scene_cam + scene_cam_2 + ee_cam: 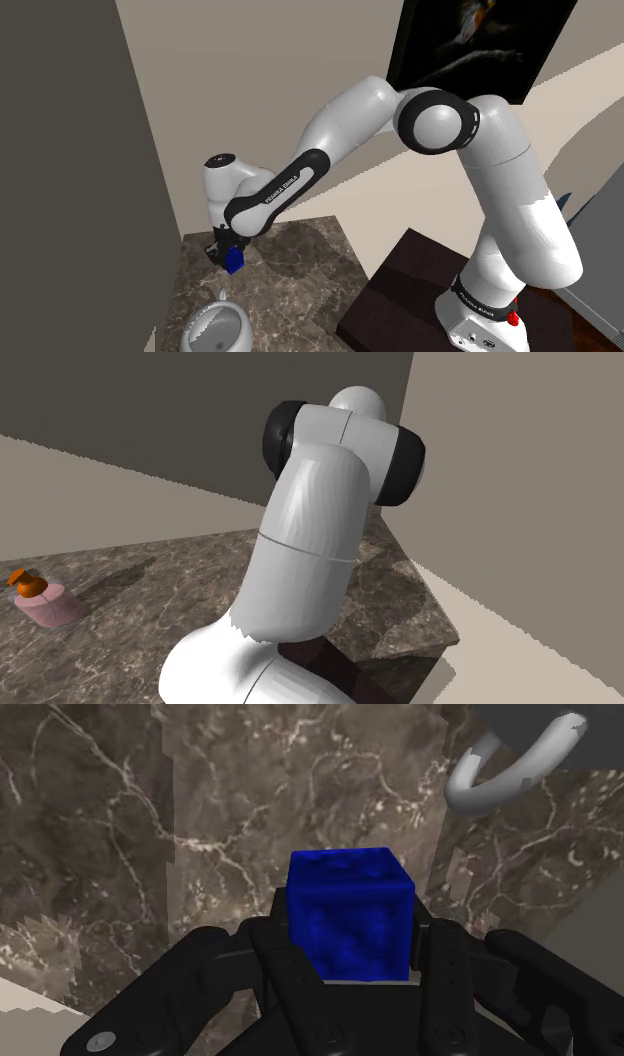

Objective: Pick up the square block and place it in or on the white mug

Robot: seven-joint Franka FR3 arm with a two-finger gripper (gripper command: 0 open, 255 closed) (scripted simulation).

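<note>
deep blue mottled cube (345, 884) with dimpled top, clasped in the black hand (350, 936), over marbled brown surface (200, 824)

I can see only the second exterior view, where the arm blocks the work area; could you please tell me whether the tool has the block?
Observer: Yes, the wrist view shows the tool shut on the blue block.
Operator: Thank you. Where is its target?
Observer: In the shoulder view the white mug stands on the marble counter, toward the bottom edge from the block.
Operator: Is it upright?
Observer: Yes, its opening faces up.
</note>
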